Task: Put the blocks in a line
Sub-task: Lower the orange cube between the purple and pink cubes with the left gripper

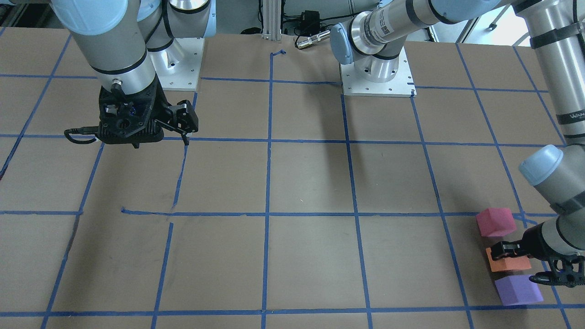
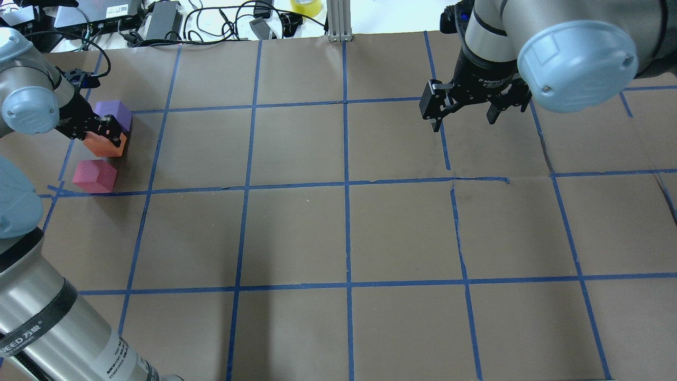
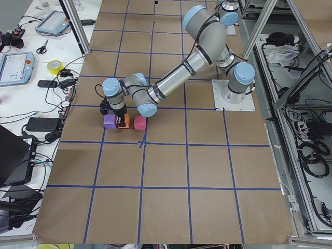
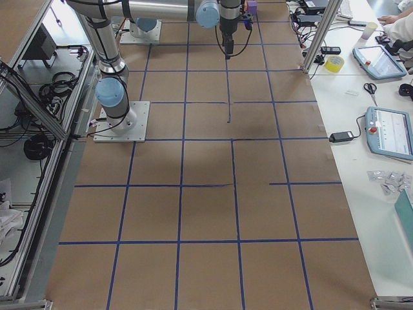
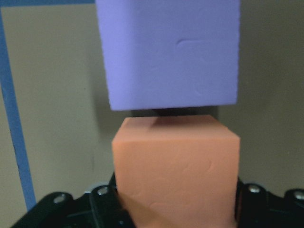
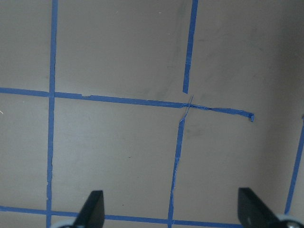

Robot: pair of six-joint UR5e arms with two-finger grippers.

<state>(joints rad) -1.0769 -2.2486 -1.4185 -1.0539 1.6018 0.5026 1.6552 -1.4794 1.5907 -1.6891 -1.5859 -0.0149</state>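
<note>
Left gripper (image 1: 515, 263) straddles orange block (image 2: 103, 146). Purple block (image 2: 113, 112) just beyond, narrow gap. Pinkish-red block (image 2: 95, 176) on other side, wider gap. Right gripper (image 2: 464, 121) well apart.

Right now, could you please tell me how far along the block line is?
Nearly done: the purple block, orange block and pinkish-red block already sit in a rough row. In hand: the left pincer grips the orange block, beside the purple one. Left, probably: release, retreat, maybe close the small gap to pinkish-red. The right pincer hangs open.
</note>
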